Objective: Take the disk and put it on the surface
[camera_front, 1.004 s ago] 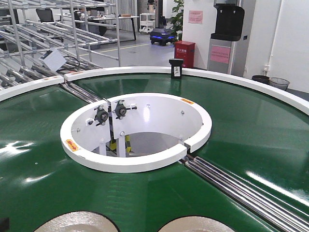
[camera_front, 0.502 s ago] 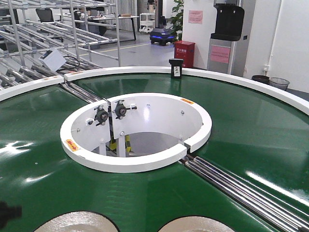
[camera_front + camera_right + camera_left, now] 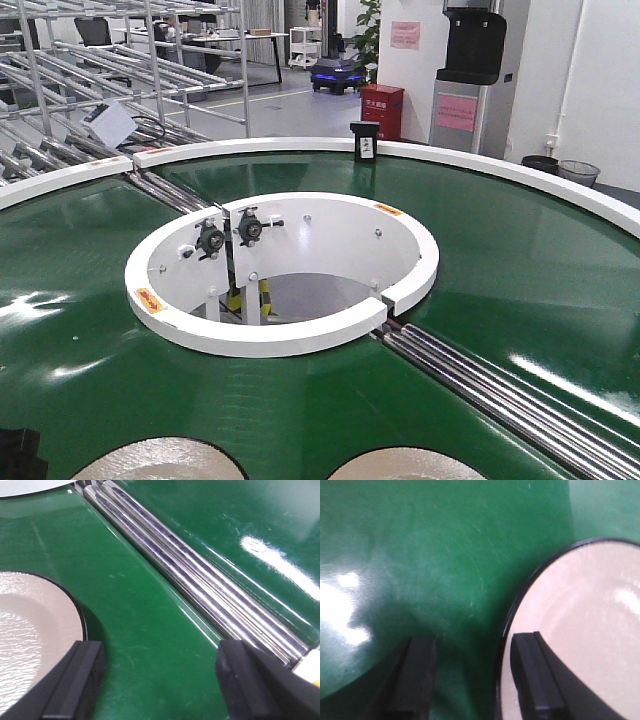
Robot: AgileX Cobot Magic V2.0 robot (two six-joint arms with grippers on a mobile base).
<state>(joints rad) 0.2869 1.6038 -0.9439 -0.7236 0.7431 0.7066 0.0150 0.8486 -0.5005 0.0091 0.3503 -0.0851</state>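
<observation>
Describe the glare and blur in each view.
Front view: sharp, pale streaks on the green belt. Left wrist view: blurred overall, blown-out glare at left, sheen on the disk. Right wrist view: steel rollers fairly sharp, right gripper fingers soft.

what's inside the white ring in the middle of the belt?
Inside the white ring: two black bearing mounts on the far-left wall, striped posts, grey floor. The ring's near wall covers whatever sits low at the front.

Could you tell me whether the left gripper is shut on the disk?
No, the left gripper's fingers stand apart, straddling the disk's rim.
</observation>
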